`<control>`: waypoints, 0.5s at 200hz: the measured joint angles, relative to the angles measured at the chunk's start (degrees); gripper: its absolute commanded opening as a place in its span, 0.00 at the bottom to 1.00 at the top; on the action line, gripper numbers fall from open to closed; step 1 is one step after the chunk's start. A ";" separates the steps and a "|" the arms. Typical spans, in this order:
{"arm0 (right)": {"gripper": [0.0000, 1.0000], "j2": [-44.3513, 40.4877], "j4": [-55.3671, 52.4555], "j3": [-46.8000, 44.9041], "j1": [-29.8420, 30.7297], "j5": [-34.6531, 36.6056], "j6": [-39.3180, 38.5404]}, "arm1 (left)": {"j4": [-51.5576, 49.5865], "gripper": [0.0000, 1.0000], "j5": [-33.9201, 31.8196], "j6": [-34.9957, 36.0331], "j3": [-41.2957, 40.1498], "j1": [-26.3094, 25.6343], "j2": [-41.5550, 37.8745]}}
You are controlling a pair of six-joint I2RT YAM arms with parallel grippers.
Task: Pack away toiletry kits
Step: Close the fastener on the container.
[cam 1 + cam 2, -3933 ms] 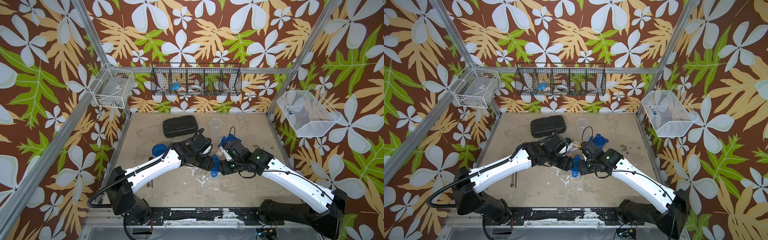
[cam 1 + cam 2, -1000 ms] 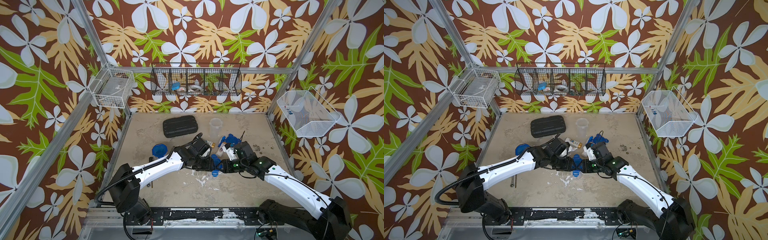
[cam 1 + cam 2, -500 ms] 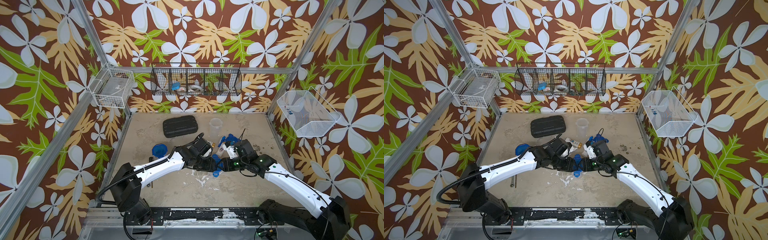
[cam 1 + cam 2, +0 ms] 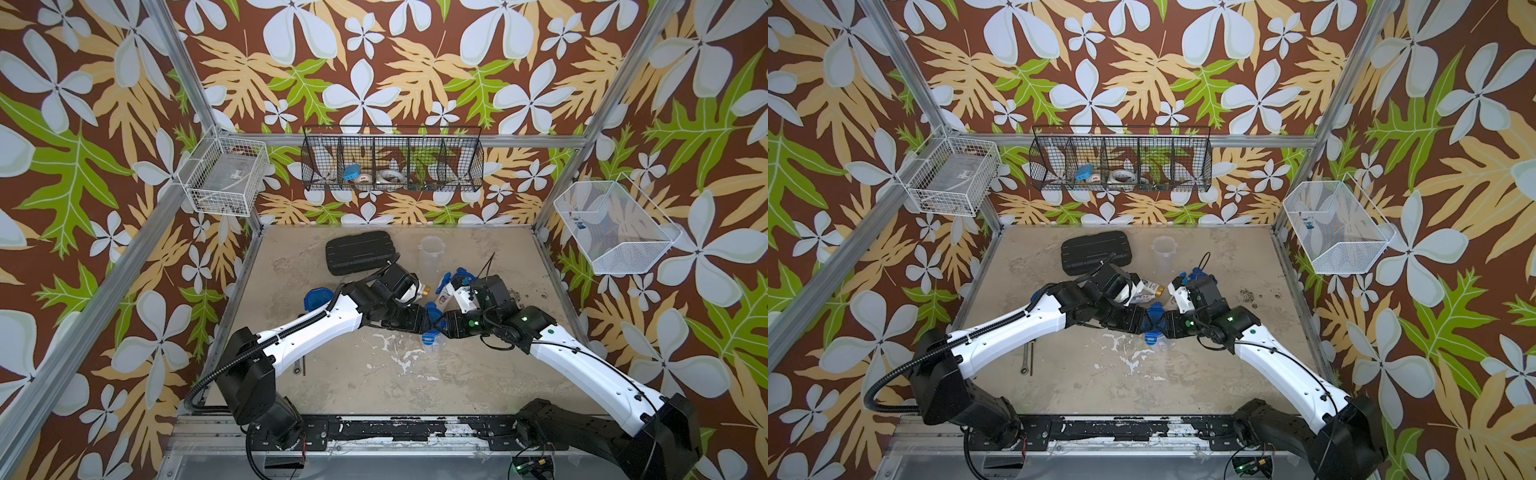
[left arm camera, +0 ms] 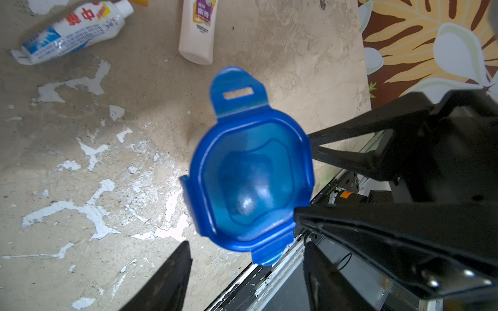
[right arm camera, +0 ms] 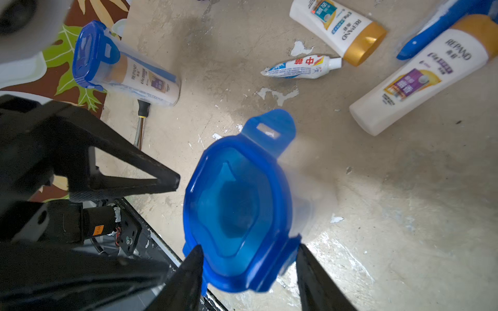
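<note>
Both hands flank the lidded tumbler point(image 6: 237, 212) mid-desk point(image 4: 478, 374). Left hand point(image 5: 242, 272) fingers are apart, clear of the blue lid point(image 5: 250, 183). Right hand point(image 6: 249, 272) is parted at the lid's edge; contact unclear. Risk: tumbler tips when released, or the lid isn't fully clipped.

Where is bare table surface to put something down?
Free: the near strip of the beige table between both arm bases, and the far right corner. Crowded: mid-table, around the blue-lidded clear tumbler, white bottles and black ribbed case.

Bright daylight; soft wrist-view blur
</note>
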 measured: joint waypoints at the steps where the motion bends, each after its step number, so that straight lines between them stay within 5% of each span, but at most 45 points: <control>1: 0.56 0.02 -0.02 -0.02 -0.04 0.00 -0.02 | -0.02 0.65 -0.02 0.07 0.11 0.02 0.09; 100: 0.74 -0.11 -4.98 1.20 -4.00 0.13 -3.91 | -3.08 0.52 -1.05 5.46 13.22 2.16 12.41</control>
